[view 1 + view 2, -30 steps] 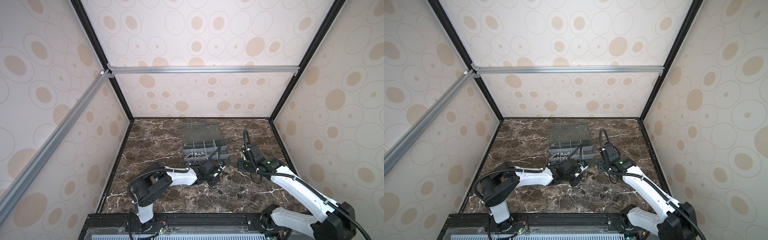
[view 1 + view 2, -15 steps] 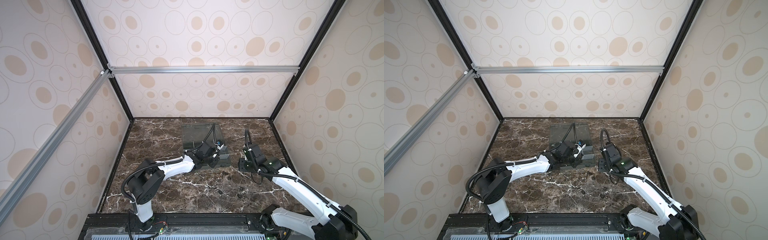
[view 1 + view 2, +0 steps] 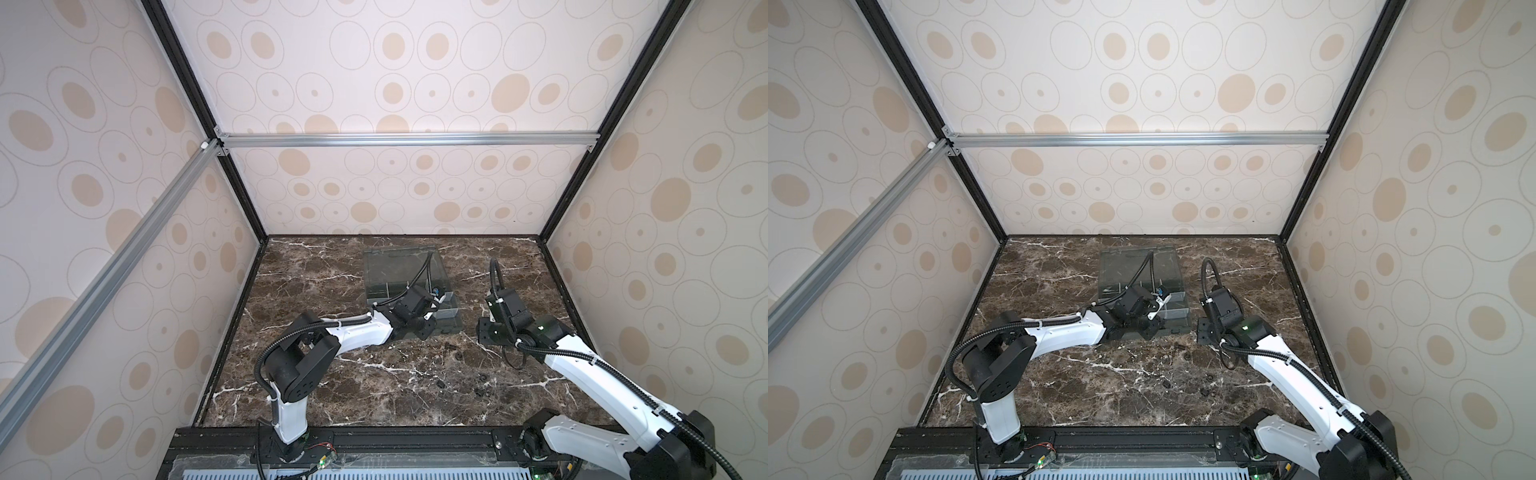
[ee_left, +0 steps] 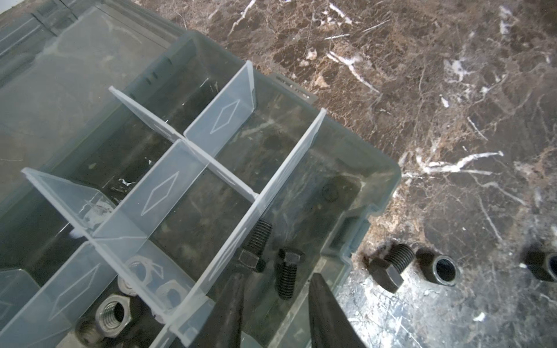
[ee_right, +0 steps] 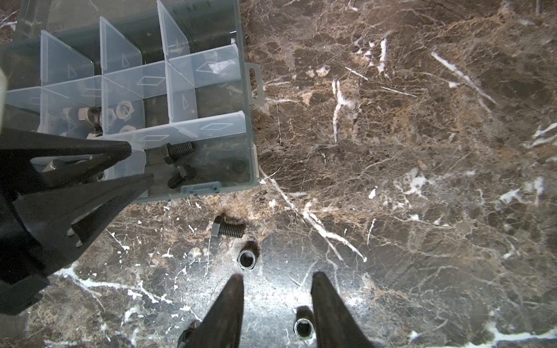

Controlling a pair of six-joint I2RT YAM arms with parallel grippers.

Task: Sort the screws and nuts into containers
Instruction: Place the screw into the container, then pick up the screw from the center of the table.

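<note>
The left fingers (image 4: 236, 292) stand apart with nothing clamped, hanging over the end compartment (image 4: 304, 192) of the grey organiser box (image 4: 384, 177). In the gap between them a black screw (image 4: 287, 278) lies on the compartment floor. Just past the tips, a second black screw (image 4: 256, 242) lies beside the pale divider (image 4: 289, 162). Off to one side of the fingers, across that divider, silver nuts (image 4: 112, 313) sit in the neighbouring compartment. The right fingers (image 5: 233, 298) are likewise apart and grip nothing, above the table (image 5: 422, 150). A dark nut (image 5: 303, 328) stands on the table between them, and a second nut (image 5: 247, 259) is just ahead of the tips. Beyond it lies a loose black screw (image 5: 228, 230), and farthest off is the box corner, with the left fingers above it.
</note>
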